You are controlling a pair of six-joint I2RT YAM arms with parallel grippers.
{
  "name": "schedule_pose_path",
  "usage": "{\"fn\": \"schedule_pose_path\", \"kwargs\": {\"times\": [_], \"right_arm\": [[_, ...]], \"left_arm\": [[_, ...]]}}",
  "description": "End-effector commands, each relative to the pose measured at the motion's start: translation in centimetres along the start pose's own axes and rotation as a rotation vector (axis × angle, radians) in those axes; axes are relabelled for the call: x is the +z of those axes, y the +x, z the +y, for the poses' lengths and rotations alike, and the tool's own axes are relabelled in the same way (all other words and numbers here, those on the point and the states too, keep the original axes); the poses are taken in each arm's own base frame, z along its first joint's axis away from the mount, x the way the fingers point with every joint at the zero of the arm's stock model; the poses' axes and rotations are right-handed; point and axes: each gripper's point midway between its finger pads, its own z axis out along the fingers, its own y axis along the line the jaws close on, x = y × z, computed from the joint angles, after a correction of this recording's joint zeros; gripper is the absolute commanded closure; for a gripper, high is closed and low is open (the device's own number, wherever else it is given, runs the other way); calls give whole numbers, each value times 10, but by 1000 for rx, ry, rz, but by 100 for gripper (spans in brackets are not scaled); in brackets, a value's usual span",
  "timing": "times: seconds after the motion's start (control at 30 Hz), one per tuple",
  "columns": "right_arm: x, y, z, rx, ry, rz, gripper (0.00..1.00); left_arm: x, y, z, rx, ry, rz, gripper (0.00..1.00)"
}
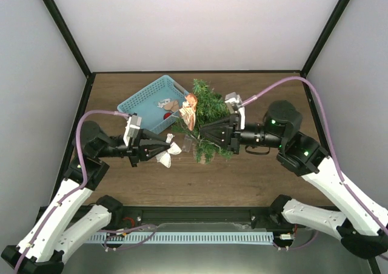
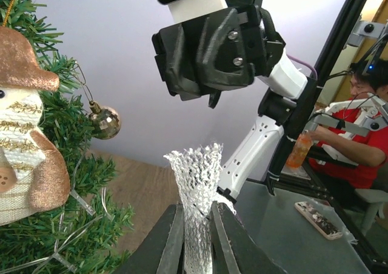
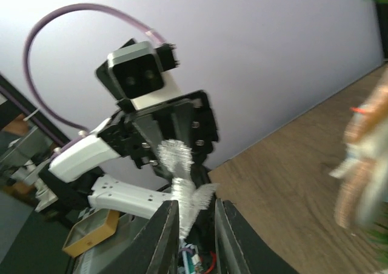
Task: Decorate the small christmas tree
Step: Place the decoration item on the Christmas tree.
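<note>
Fingers (image 2: 173, 237) of the left gripper (image 2: 197, 216) were clamped on the lower part of a white lace ornament (image 2: 195, 171), holding it upright above the table (image 1: 254, 177), near and left of the tree. Facing it from the right, the right gripper (image 3: 195, 206) pointed at the ornament with its fingers set close together. Whether they pinched a thread of the ornament or nothing at all could not be told.

Just beyond the two grippers, the small christmas tree (image 1: 209, 104) sat toward the far middle of the table. It already carried a snowman ornament (image 2: 24, 147) and a gold bauble (image 2: 105, 122) on its branches. Farther left, touching the tree's left side, lay the light-blue basket (image 1: 142, 91) with a few more pieces inside.

The step in hand looked like readying the lace piece for hanging, perhaps passing it between the arms. The next move would call for finding its loop, keeping it taut, and steering it onto a bare branch clear of the snowman without tipping the tree.
</note>
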Motion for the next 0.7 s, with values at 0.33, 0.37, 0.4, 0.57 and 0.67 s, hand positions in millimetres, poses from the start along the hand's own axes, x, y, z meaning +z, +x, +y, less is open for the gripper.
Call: {"fn": "schedule_pose_path", "kwargs": {"times": [0.33,0.37,0.4,0.57,0.67], "right_arm": [[31,-7,31,-42,-23,11,72],[32,-6,28,-38,-6,13,72],[34,-4,25,-31,5,23,71],[49,10,19,-4,9,81,67],[54,12,24,-11,1,88,66]], "left_arm": [[-1,-5,-4,14,4,-22,87],[-1,-5,-4,15,3,-22,87],[-1,-6,-4,19,3,-23,87],[0,-8,1,21,-25,-34,87],[0,-9,2,19,-29,-37,87]]}}
